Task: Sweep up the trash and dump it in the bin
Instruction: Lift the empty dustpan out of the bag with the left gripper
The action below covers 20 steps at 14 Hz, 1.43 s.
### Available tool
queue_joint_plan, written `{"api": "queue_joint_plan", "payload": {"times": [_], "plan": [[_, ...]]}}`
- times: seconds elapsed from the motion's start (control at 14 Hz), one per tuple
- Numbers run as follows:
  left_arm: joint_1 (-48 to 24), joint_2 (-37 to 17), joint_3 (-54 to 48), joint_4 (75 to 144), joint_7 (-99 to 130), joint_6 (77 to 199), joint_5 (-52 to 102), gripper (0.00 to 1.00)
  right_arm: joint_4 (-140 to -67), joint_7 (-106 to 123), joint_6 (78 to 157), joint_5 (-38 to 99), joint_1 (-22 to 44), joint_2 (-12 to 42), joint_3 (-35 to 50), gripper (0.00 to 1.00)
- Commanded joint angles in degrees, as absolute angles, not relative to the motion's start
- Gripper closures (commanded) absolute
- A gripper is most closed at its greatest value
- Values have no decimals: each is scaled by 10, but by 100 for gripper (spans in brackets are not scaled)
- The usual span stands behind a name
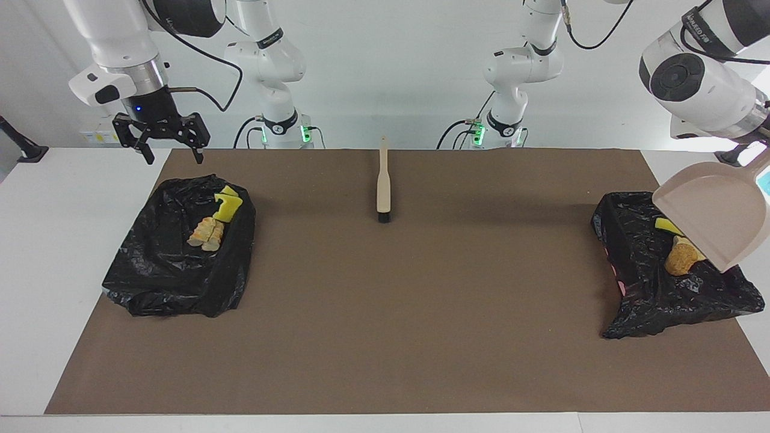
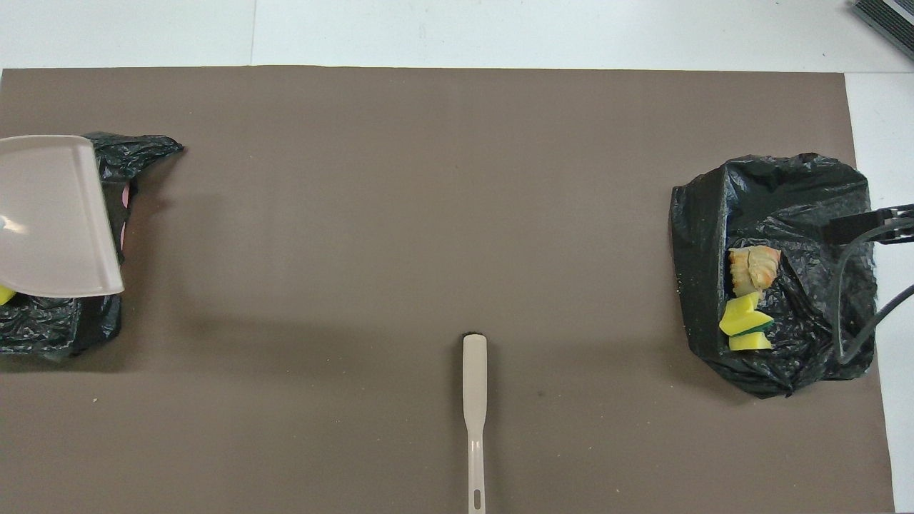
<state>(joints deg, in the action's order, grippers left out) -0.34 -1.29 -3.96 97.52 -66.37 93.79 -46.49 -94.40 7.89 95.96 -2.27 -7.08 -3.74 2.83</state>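
Two bins lined with black bags stand on the brown mat. The bin at the right arm's end (image 1: 174, 276) (image 2: 807, 193) holds yellow sponge chunks (image 1: 227, 204) (image 2: 744, 325) and tan lumps (image 1: 206, 233) (image 2: 753, 265). My right gripper (image 1: 161, 135) hangs open and empty above that bin. The bin at the left arm's end (image 1: 643, 300) (image 2: 136, 150) holds a yellow sponge chunk (image 1: 666, 225) and a tan lump (image 1: 681, 260). My left arm holds the beige dustpan (image 1: 713, 213) (image 2: 53, 214) tilted over this bin. Its gripper is cut off at the view's edge.
A beige brush (image 1: 383, 180) (image 2: 474, 400) lies on the mat (image 1: 421, 313) midway between the bins, near the robots, bristles pointing away from them. White table (image 1: 48, 240) borders the mat at both ends.
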Motion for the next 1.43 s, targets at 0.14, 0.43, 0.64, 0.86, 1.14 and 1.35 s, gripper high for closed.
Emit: {"api": "queue_joint_plan", "payload": {"times": [0.14,0.43,0.64,0.86,1.14,1.35], "plan": [[-10,0,-44,977,-558,926,-285,100,-926,83,940,-27,14,-26,-72,0],[-18,-2,-78,983,-457,922,-215,100,-912,83,901,-33,-31,-32,-18,0],[-65,-10,-79,987,-361,911,-173,100,-922,80,896,-33,-28,-40,-17,0],[-113,-25,-79,981,-236,912,-121,100,-929,80,897,-32,-28,-45,-18,0],[-179,-67,-79,965,-107,921,-57,100,-939,63,891,-33,-29,-52,-18,0],[-239,-167,-80,879,60,931,-47,100,-943,40,889,-34,-24,-55,-17,0]]}}
